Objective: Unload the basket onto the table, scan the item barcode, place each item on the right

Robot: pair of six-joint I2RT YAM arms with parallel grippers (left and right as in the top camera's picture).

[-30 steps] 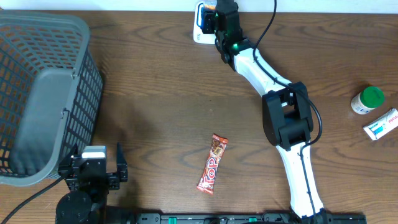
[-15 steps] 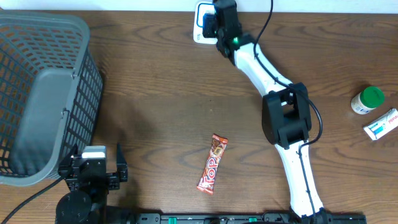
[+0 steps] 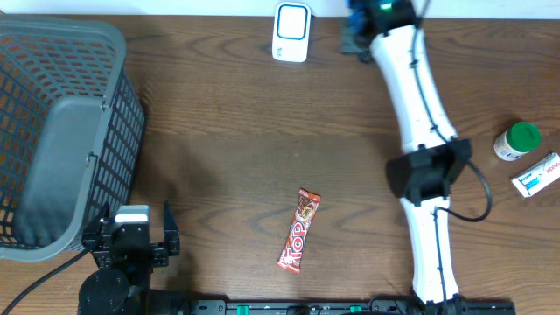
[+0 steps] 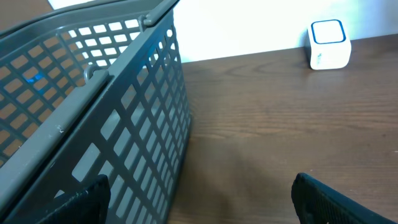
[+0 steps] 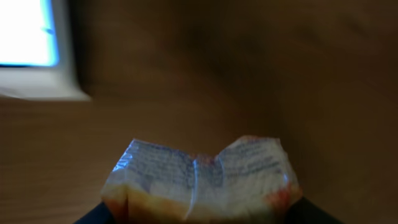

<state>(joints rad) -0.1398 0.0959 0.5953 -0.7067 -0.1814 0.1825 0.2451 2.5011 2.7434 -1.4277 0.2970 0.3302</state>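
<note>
My right gripper [image 3: 357,31] is at the table's far edge, just right of the white barcode scanner [image 3: 290,31]. In the right wrist view it [image 5: 199,214] is shut on a crinkled orange-and-white packet [image 5: 200,177], whose printed back faces the camera. The scanner [image 5: 30,50] shows blurred at the upper left, with dark table below the packet. From overhead the packet is hidden by the gripper. My left gripper [image 3: 131,241] rests open near the front left edge; its dark fingers [image 4: 339,200] stand wide apart with nothing between them [image 4: 199,202].
A grey mesh basket [image 3: 61,131] fills the left side, close beside my left gripper [image 4: 93,99]. A red candy bar [image 3: 299,230] lies front of centre. A green-lidded bottle [image 3: 516,140] and a small white box [image 3: 535,173] sit at the right edge.
My right arm has swung to the right, carrying the packet from over the scanner to a spot beside it. The scanner is uncovered now. The left arm is unmoved.
</note>
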